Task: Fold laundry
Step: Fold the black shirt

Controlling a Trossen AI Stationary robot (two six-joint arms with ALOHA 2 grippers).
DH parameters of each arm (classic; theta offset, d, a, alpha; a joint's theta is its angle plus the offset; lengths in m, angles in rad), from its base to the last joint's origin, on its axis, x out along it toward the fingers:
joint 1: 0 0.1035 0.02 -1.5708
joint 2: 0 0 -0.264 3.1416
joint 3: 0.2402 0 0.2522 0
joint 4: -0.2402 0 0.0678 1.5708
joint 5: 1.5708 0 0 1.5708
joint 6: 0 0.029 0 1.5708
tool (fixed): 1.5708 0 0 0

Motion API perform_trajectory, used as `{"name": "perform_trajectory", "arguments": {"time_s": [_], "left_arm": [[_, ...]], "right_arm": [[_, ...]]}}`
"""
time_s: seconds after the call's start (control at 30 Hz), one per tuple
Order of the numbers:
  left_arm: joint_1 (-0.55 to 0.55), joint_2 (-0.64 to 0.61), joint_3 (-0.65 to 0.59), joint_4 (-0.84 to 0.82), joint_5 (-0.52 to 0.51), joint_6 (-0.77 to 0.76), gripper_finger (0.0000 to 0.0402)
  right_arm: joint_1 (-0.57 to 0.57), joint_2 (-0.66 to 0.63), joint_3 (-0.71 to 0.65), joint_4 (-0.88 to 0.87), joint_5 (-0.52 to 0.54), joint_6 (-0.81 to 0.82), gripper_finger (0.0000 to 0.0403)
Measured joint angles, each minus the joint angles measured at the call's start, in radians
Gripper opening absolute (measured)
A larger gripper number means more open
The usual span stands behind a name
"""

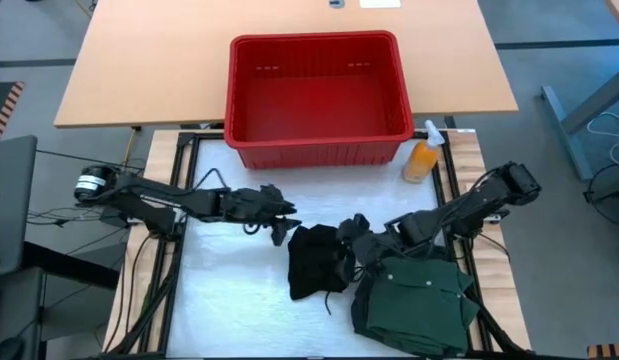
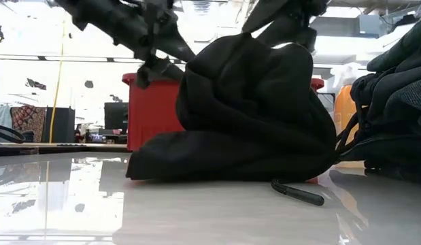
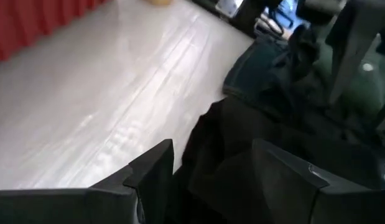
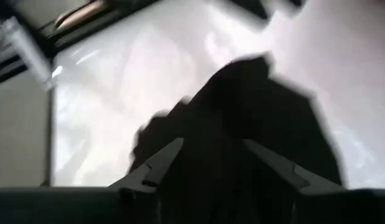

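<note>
A crumpled black cloth garment (image 1: 317,262) lies heaped on the white table (image 1: 229,300) near its middle, bunched into a soft mound that in the low view (image 2: 251,116) rises well above the surface, with a short dark cord or strap end (image 2: 297,192) trailing from it onto the table. Just beside it, toward the right arm's side, a dark green buttoned shirt (image 1: 419,300) lies spread and rumpled, touching or slightly overlapping the black garment's edge.

The left gripper (image 1: 280,222) reaches in from the left and sits at the upper left edge of the black garment. In the left wrist view its 2 dark jaws stand spread apart, with black cloth (image 3: 242,168) lying in the gap and past it; whether the jaws actually touch the cloth cannot be told.

The right gripper (image 1: 355,238) comes in from the right, low over the place where the black garment meets the green shirt. In the right wrist view its 2 jaws are also parted, roughly halfway, and the black garment (image 4: 242,143) fills the space between and beyond them. No fold of cloth is seen pinched by them, so a grip cannot be confirmed.

Behind the garments stand a red rectangular plastic basket (image 1: 319,145) and, beside its right corner, an orange spray bottle with a white head (image 1: 422,155).
</note>
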Motion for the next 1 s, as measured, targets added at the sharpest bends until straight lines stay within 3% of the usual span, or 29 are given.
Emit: {"name": "perform_trajectory", "arguments": {"time_s": [0.17,0.43,0.7,1.0], "left_arm": [[0.003,0.184,0.147,-0.021,0.108,0.062,0.0208],[0.025,0.375,0.338,-0.247,0.15,0.147,0.0208],[0.042,0.394,0.327,-0.268,0.151,0.226,0.0208],[0.101,0.394,0.271,-0.249,0.14,0.252,0.0208]], "right_arm": [[-0.02,0.023,0.0,0.014,0.045,0.004,0.0158],[-0.006,0.21,0.015,0.191,-0.109,0.007,0.0102],[0.029,0.278,0.068,0.19,-0.147,-0.001,0.0065],[0.088,0.3,0.069,0.201,-0.148,-0.185,0.0061]]}}
